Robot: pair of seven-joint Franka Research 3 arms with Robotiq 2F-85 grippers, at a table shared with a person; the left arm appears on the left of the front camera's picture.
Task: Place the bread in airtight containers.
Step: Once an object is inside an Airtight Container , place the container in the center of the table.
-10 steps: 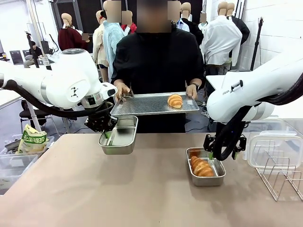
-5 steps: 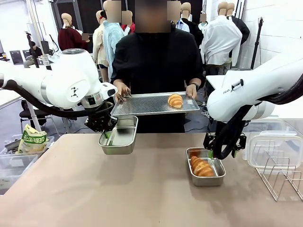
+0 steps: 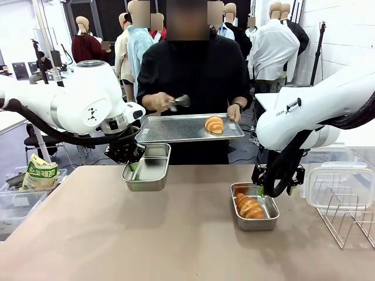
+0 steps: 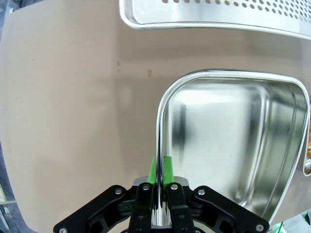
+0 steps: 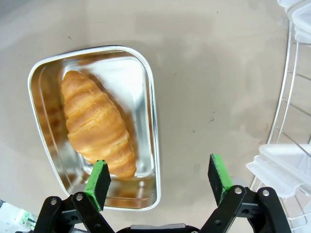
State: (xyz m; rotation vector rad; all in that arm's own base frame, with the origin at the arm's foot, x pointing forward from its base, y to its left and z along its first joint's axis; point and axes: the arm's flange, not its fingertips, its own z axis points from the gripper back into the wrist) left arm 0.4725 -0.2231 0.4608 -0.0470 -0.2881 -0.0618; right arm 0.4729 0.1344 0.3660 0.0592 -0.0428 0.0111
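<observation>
My left gripper [image 3: 133,167] is shut on the rim of an empty steel pan [image 3: 150,172], holding it at the table's far edge, just below the person's tray [image 3: 176,130]. In the left wrist view the green pads [image 4: 167,171] pinch the pan's [image 4: 228,145] rim. One croissant [image 3: 214,124] lies on the tray, and the person's hand holds tongs [image 3: 179,101] above it. A second croissant [image 3: 250,206] lies in the other pan [image 3: 271,218] at the right. My right gripper [image 3: 275,188] hangs open over that pan's far end; the right wrist view shows the croissant [image 5: 97,124] and pan [image 5: 146,92] below my gripper [image 5: 158,175].
A wire rack [image 3: 347,218] and clear plastic lids [image 3: 341,182] stand at the table's right edge, close to my right arm. A bread bag [image 3: 40,173] and clear bins [image 3: 17,206] sit off the left side. The person stands at the far side.
The person's hand has lifted the tongs from the tray's left edge to above it. The tray and its croissant shifted slightly left. Both arms stayed still.
</observation>
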